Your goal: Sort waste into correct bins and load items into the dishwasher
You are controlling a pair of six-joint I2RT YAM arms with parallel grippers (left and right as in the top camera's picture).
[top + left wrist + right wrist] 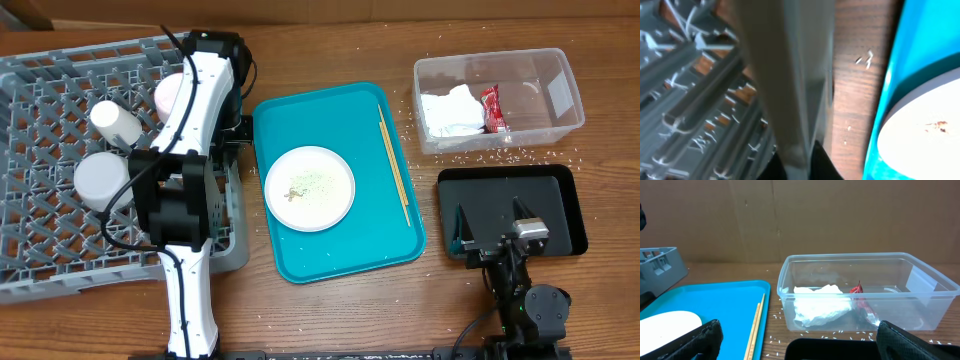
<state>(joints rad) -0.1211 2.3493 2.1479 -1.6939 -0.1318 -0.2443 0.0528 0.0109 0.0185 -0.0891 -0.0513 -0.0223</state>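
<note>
1. My left tool [797,169] pinches a pale edge [767,75] at the grey rack's [40,75] right wall.
2. My right tool [490,228] hangs spread over the black tray [565,205].
3. I see the napkin [450,110] and red wrapper [491,108] in the clear tub [560,90], and the smaller plate [309,188] on the teal tray [300,120].

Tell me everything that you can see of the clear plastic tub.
The clear plastic tub is rectangular, with rounded corners, open on top. It stands upright on the wooden table, close to the black tray. Inside lie a crumpled white napkin and a red wrapper. Loose rice grains lie around its base.
</note>
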